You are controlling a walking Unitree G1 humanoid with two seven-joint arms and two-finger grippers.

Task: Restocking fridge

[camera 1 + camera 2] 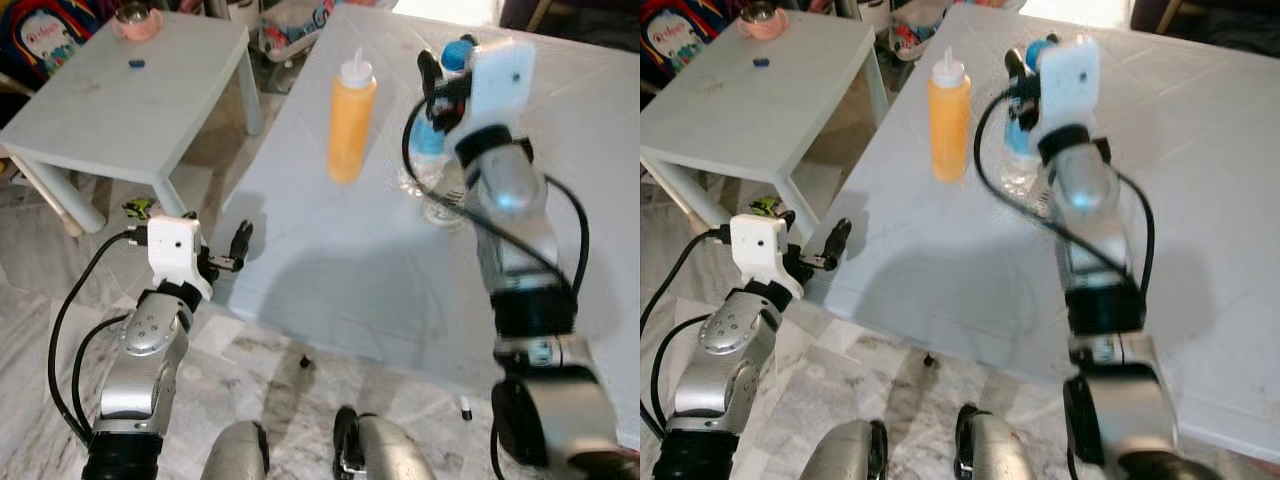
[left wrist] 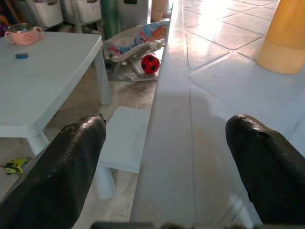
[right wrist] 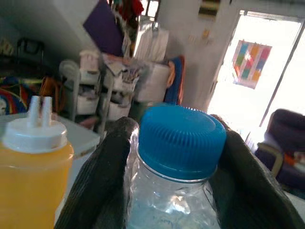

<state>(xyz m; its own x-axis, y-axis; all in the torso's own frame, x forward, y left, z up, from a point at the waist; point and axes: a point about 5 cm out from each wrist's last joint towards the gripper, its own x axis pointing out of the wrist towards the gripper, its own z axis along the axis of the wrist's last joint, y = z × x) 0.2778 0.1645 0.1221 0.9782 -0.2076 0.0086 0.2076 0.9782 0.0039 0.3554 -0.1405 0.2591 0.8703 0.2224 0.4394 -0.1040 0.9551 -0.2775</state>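
Right gripper (image 3: 174, 162) closed around neck of clear plastic blue-capped water bottle (image 3: 177, 157) on white table (image 1: 330, 270), beside orange squeeze bottle (image 1: 350, 120). Left gripper (image 2: 167, 167) wide open, empty. Risk: slippery neck, possible slip on lifting.

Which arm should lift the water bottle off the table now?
Right. The right gripper already brackets the water bottle just below its blue cap, while the left gripper hangs open at the table edge.
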